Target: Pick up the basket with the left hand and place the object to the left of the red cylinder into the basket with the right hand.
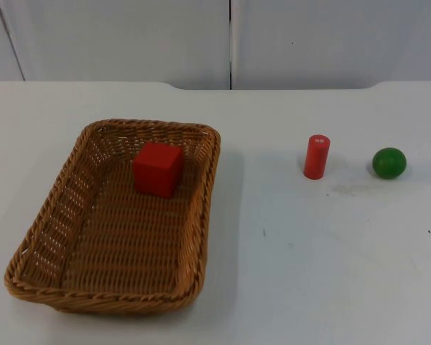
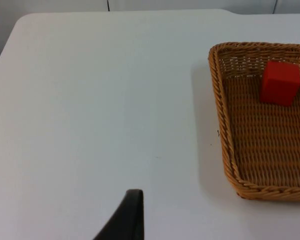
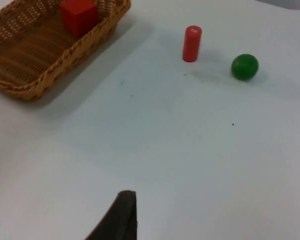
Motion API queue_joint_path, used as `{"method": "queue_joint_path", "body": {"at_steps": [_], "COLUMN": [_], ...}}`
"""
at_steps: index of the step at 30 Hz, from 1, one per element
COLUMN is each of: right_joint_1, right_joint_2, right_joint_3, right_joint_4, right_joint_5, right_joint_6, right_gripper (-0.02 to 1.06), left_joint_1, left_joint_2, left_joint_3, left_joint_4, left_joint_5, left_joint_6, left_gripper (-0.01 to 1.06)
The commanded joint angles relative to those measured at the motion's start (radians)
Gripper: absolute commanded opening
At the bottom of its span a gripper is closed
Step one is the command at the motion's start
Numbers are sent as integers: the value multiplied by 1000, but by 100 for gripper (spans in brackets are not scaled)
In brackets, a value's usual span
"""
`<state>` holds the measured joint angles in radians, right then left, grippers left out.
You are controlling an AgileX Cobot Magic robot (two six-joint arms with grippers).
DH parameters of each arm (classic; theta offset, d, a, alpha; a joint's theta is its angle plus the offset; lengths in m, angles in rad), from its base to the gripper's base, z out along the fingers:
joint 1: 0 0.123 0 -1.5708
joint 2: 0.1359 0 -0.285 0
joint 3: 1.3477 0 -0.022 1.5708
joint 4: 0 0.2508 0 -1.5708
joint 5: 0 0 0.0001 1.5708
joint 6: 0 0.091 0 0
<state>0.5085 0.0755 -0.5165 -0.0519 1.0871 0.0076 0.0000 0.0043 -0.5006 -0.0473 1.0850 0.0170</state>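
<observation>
- Red wooden-looking cube (image 1: 158, 168) sits inside the rectangular woven wicker basket (image 1: 201, 215), toward its far end, at about 1 o'clock from the basket's middle; flat on the woven floor, apart from the walls.
- Judged light, rigid and smooth-faced: flat parallel sides suit a two-finger pinch across opposite faces, from above; painted faces may be a little slippery.
- Already lies in the basket, well to the left of the upright red cylinder (image 1: 317, 156), so the placing step looks done from how things lie.
- Basket rests on the white table top (image 1: 330, 266), not lifted; judged light, stiff enough at the braided rim, slightly springy in the walls. Best hold: the thick rim, on the near-left long side, pinched from above.
- Risk: tilting when lifted by one edge, letting the cube slide toward the low end.
- Green ball (image 1: 389, 162) lies at 3 o'clock from the cylinder, near it but apart; likely to roll if nudged.
- Left gripper (image 2: 132, 220): one black fingertip over bare table, well left of the basket; cannot tell how the jaws stand.
- Right gripper (image 3: 122, 217): one black fingertip over bare table, well short of cylinder and ball; jaw state likewise impossible to tell.
</observation>
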Motion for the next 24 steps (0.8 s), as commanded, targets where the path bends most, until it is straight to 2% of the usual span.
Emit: {"method": "queue_joint_path", "body": {"at_steps": [1, 16, 24], "right_joint_1": [-41, -350, -446], "right_joint_2": [1, 1, 1], "right_joint_3": [2, 2, 2], "right_joint_4": [6, 6, 6], "right_joint_5": [-9, -9, -9], "right_joint_6": [0, 0, 0], "right_gripper": [105, 105, 105], "left_joint_1": [1, 1, 1], "left_joint_2": [-4, -4, -4], "left_joint_3": [6, 6, 6], "left_joint_4": [-7, -7, -7], "left_joint_5": [-9, -9, -9], "left_joint_6": [3, 3, 3], "left_gripper": [105, 105, 105]}}
